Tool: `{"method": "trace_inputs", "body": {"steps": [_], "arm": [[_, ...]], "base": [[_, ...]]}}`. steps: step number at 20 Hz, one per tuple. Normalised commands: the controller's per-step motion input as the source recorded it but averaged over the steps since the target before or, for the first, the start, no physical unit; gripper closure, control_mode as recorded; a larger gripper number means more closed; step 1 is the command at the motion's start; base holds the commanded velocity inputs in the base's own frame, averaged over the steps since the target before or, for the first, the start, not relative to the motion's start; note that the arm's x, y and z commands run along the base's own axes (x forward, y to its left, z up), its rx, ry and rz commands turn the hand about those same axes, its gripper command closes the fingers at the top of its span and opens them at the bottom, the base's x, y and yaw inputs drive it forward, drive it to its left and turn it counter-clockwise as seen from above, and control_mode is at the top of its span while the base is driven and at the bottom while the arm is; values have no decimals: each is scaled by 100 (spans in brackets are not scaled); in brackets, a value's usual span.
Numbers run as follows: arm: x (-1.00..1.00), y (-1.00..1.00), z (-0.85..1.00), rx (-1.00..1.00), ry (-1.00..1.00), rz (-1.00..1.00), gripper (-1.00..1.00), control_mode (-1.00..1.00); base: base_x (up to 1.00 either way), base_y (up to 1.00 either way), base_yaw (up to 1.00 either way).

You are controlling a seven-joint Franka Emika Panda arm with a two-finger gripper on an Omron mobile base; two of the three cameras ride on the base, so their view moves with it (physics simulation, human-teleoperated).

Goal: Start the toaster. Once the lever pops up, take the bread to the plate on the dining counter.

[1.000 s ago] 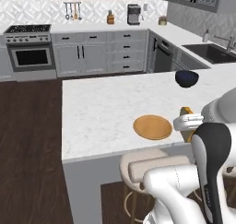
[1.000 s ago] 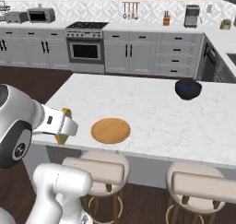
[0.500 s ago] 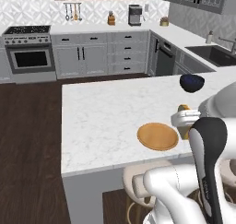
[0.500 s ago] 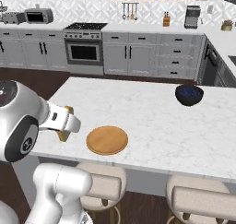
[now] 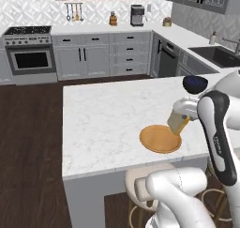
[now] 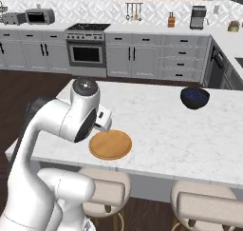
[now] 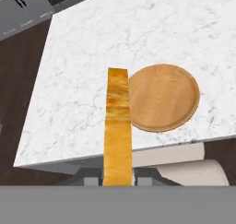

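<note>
I'm holding my gripper clamped on the bread, the orange-yellow slice standing edge-on between my fingertips and reaching up through the middle of the hand view. In that view it is overlapping the rim of the plate, the tan-orange disc lying flat near the edge of the dining counter. From the left base view I'm seeing the bread hanging tilted in the air just over the plate's far right rim, whether touching it I cannot tell. The marble counter is spreading wide to the left of it. From the right base view my own arm is covering the slice; the plate is lying just past it on the counter, and a dark blue bowl is sitting well apart, toward the far side. Back by the wall, a toaster is standing beside the microwave.
</note>
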Motion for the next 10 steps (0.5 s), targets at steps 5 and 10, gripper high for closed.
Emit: {"method": "trace_inputs", "body": {"steps": [5,10], "arm": [[64,-32,-74,16,6,8,100,-100],[66,-7,-73,9,3,5,100,-100]], "base": [[0,0,0],[0,0,0]]}}
